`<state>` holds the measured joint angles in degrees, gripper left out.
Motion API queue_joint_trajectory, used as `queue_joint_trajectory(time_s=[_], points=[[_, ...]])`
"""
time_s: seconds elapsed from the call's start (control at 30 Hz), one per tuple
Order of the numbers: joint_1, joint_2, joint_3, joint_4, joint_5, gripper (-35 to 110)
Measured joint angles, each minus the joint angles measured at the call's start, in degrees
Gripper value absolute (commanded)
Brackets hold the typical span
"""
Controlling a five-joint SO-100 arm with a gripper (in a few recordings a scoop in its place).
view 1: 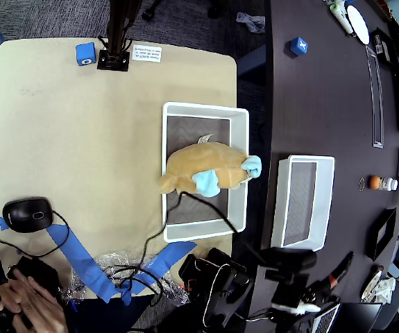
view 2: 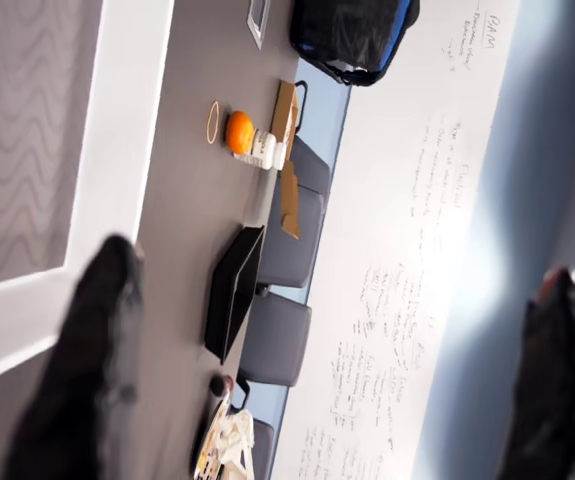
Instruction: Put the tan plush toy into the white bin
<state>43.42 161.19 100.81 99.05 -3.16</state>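
Even, bright light overhead, fisheye bending at the edges; in the wrist view the whiteboard (view 2: 437,250) glares, and the dark fingers (view 2: 77,370) blur.

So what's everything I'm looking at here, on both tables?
tan plush toy: 1, tan-orange with light blue parts, lying in the larger bin
white bin: 1, white with grey bottom, right edge of the beige table
smaller white bin: 1, white, on the dark table
blue cubes: 2, blue, one at the beige table's top edge, one on the dark table
computer mouse: 1, black, lower left of the beige table
blue tape: several strips, blue, lower edge of the beige table
orange ball: 1, orange, on the dark table
person's hands: bottom left corner, overhead view
robot's hand: 1, black, fingers spread apart, wrist view
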Motion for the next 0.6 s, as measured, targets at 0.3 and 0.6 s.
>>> queue_joint_trajectory(time_s=[0.3,0.6], points=[[0.18,0.0,0.88,0.0,0.0,52],[-0.35,-2.11,0.88,0.0,0.53,52]])
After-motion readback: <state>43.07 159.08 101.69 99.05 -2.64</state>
